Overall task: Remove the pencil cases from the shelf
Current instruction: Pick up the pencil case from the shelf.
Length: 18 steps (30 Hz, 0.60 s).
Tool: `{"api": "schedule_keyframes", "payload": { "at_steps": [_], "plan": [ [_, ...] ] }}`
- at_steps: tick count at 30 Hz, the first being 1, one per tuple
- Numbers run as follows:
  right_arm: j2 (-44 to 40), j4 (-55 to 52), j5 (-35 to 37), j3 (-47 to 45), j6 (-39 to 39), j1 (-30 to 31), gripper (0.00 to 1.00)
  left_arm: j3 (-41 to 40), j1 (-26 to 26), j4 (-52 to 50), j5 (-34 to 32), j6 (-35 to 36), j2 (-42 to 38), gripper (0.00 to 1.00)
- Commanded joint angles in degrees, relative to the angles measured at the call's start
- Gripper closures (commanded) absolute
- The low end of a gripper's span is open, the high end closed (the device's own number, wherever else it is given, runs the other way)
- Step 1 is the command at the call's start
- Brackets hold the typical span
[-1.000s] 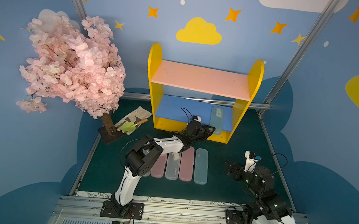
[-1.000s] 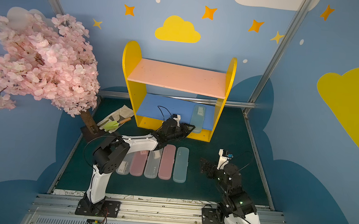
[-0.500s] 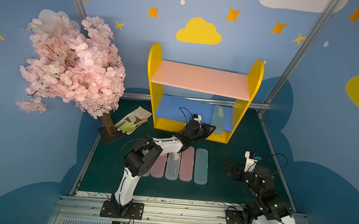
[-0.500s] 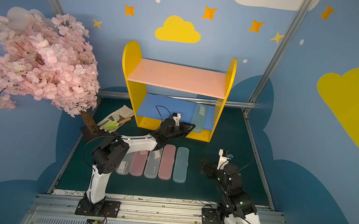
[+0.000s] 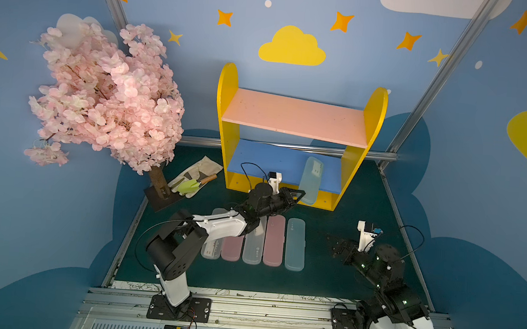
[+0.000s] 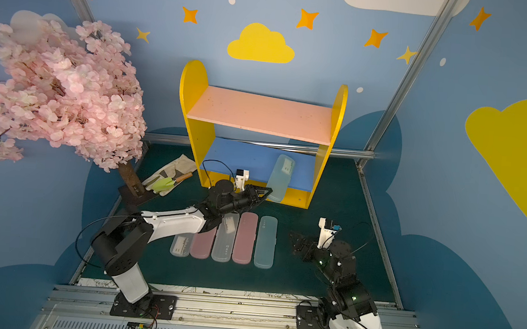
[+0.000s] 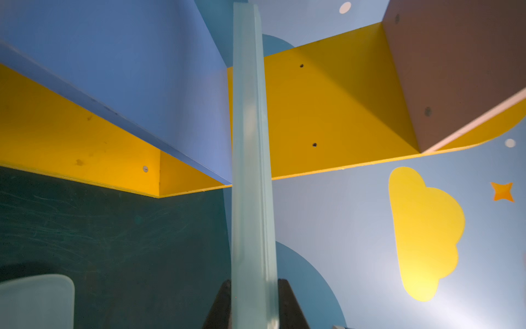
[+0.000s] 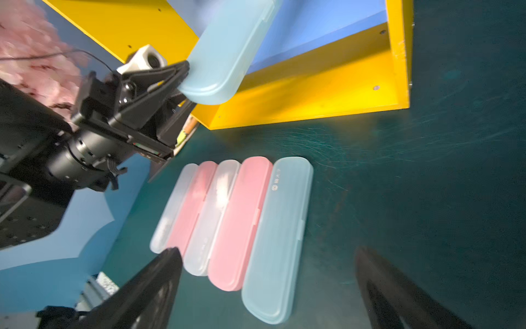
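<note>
The shelf (image 5: 294, 122) (image 6: 259, 116) stands at the back of the green mat. One pale blue pencil case (image 5: 311, 178) (image 6: 282, 176) is held up off its blue lower board, near end jutting past the front edge. My left gripper (image 5: 299, 195) (image 6: 266, 193) is shut on that near end. The left wrist view shows the case (image 7: 250, 171) edge-on between my fingers (image 7: 222, 307). Several more pencil cases (image 5: 295, 248) (image 8: 273, 233) lie in a row on the mat. My right gripper (image 5: 334, 244) (image 8: 267, 250) hangs open over the mat, right of the row.
A pink blossom tree (image 5: 107, 95) on a dark base stands at the left. A glove with a green trowel (image 5: 195, 179) lies between the tree and the shelf. Blue walls enclose the mat on three sides, and a metal rail (image 5: 244, 308) runs along the front.
My left jaws have closed onto the near end of the pale blue case. The left arm has visibly shifted, lifting the case.
</note>
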Motion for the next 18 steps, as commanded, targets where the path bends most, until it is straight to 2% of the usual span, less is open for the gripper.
{"api": "schedule_keyframes", "payload": {
  "at_steps": [1, 9, 18],
  "plan": [
    [1.16, 10.14, -6.81, -0.56, 7.46, -0.07, 0.02, -3.88, 0.34, 5.48, 3.29, -0.7, -5.58, 0.94],
    [9.04, 22.74, -14.64, 2.27, 19.56, 0.02, 0.06, -13.79, 0.34, 5.84, 6.28, -2.79, -17.84, 0.94],
    [17.9, 29.76, -18.26, 7.72, 25.66, 1.28, 0.09, -21.54, 0.38, -1.71, 4.63, -0.91, -33.0, 0.95]
  ]
}}
